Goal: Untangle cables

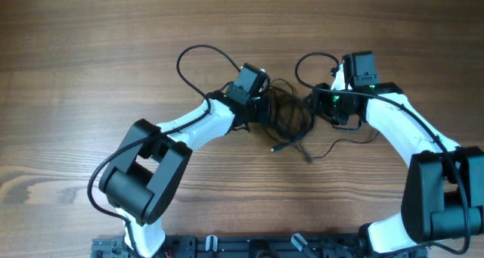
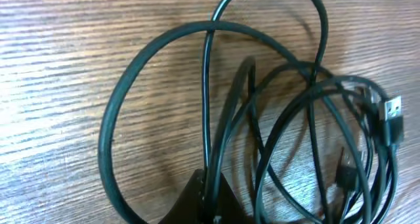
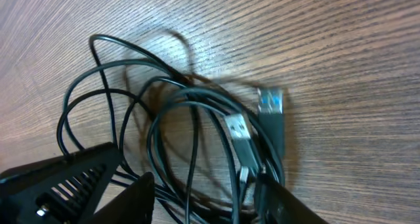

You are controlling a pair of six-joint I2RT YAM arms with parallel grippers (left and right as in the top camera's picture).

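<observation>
The cables [image 1: 291, 120] lie as a tangled bundle of thin black loops on the wooden table between my two grippers. Loose ends trail toward the front [image 1: 277, 147]. My left gripper [image 1: 262, 108] is at the bundle's left side. In the left wrist view it [image 2: 210, 199] is shut on a pair of cable strands [image 2: 209, 119], with a USB plug [image 2: 392, 117] at the far right. My right gripper [image 1: 314, 105] is at the bundle's right side. In the right wrist view it [image 3: 205, 201] is open, its jaws astride several loose strands, and two USB plugs [image 3: 270, 102] lie just beyond.
Thicker black arm wires arch behind each wrist [image 1: 198, 55] [image 1: 311, 60]. One thin cable end [image 1: 355, 141] runs right under the right arm. The arm bases stand at the table's front edge [image 1: 144, 190] [image 1: 442, 197]. The left gripper's body [image 3: 52, 184] shows in the right wrist view.
</observation>
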